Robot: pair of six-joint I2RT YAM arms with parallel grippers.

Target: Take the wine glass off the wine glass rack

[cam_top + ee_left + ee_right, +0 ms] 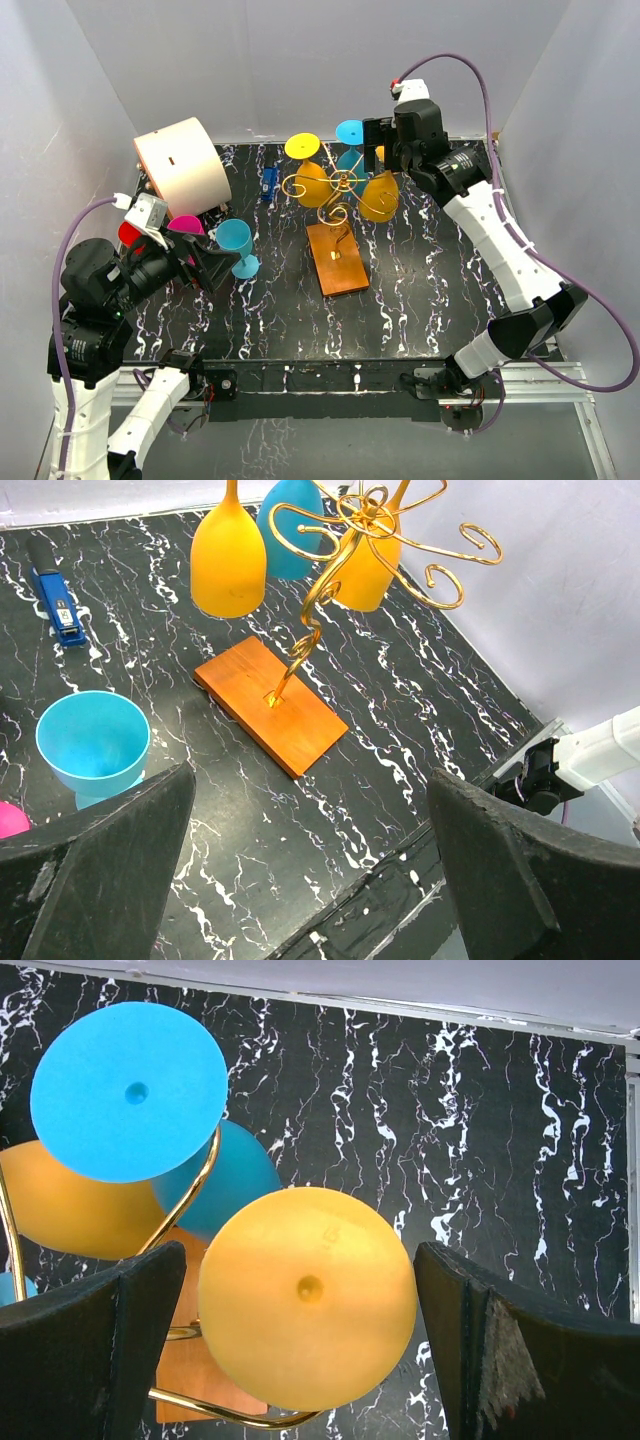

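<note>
The wine glass rack (pixel 337 262) carries three glasses, all hung bowl-down from its curled gold wire arms. An orange wine glass (pixel 320 1310) is on the side nearest my right arm, a blue wine glass (pixel 128 1090) hangs behind the hub, and a second orange glass (pixel 228 565) is on the side toward my left arm. Nothing is inside any of them.

To the left of the rack a teal cup (pixel 92 738) stands upright and empty on the black marbled table (pixel 420 290), with a pink glass (pixel 185 228) just beyond it. Further left and behind sits a big white drum (pixel 180 165) on its side; I cannot see its contents. A small blue stapler (pixel 58 600) lies behind and left of the rack.

My right gripper (pixel 298 1247) reaches toward the rack from its right rear, pointing mostly across. Its jaws are spread wide and grasp nothing. The round foot of the orange wine glass shows between my fingers (pixel 90 1340) with a gap on each side.

My left gripper (pixel 310 880) is held high to the left of the rack, aimed across the table at it, fingers fully apart and empty.

The rack is a gold scrolled stem rising at a slant from an orange-brown wooden base (pixel 300 725), and it stands mid-table.
</note>
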